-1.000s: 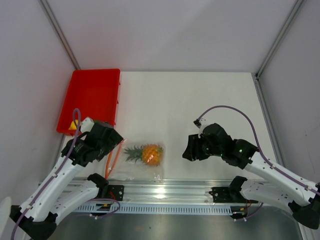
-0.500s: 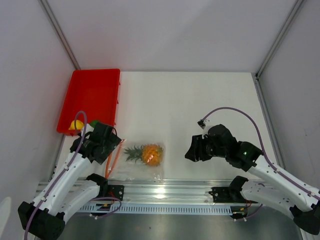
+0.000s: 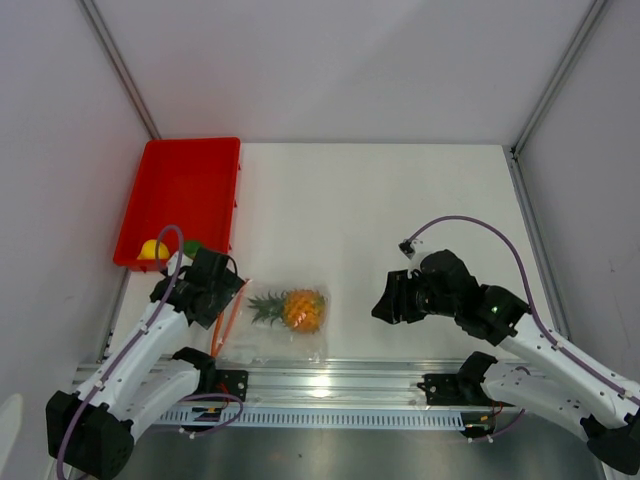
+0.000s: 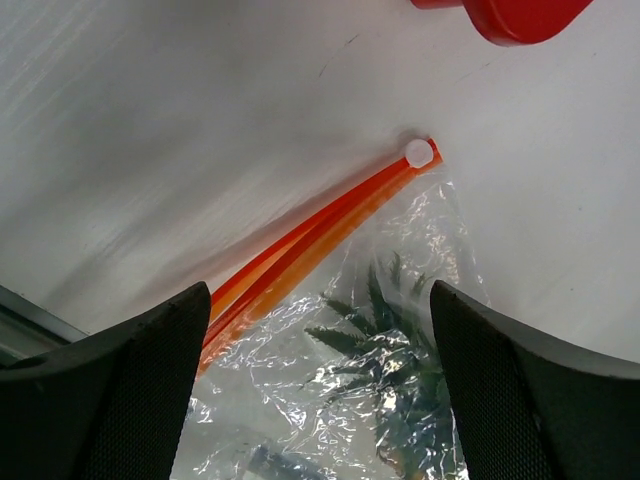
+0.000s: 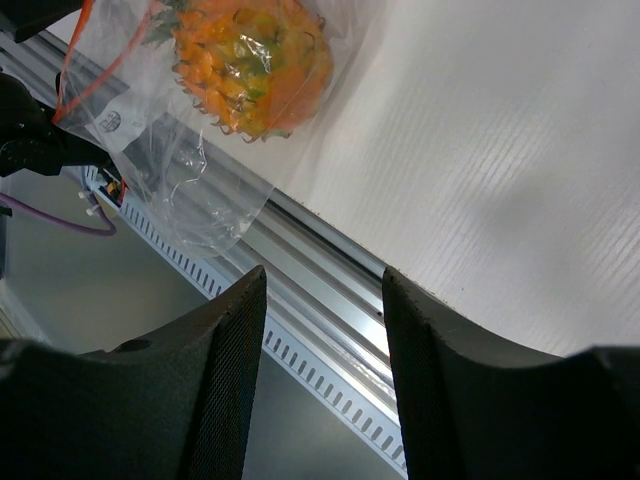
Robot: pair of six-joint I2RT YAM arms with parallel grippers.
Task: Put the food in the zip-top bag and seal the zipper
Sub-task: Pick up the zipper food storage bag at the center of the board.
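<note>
Right now the zip-top bag (image 3: pixel 290 338) is seen lying flat on the white table (image 3: pixel 400 200), close to the near edge and a little left of the middle. The orange pineapple (image 3: pixel 303 309) is seen inside the bag, lying on its side with its green leaves pointed left, toward the zipper (image 3: pixel 228 318). The zipper is the thin red strip along the bag's left edge, running from near to far. In the left wrist view its red lines are joined at the far end and look spread apart toward the near end. The left gripper (image 3: pixel 213 296) is held just above the zipper; its jaws are spread wide, the zipper and a bit of bag are seen between them, and nothing is gripped. The right gripper (image 3: pixel 385 300) is held to the right of the bag, well apart from it; its jaws are about half open and nothing is held between them. The red tray (image 3: pixel 185 180) is set at the far left of the table. The yellow fruit (image 3: pixel 152 249) is seen in the tray's near left corner, and the green fruit (image 3: pixel 190 246) just to its right, partly hidden by the left arm. A metal rail (image 3: pixel 330 385) is seen along the table's near edge
</note>
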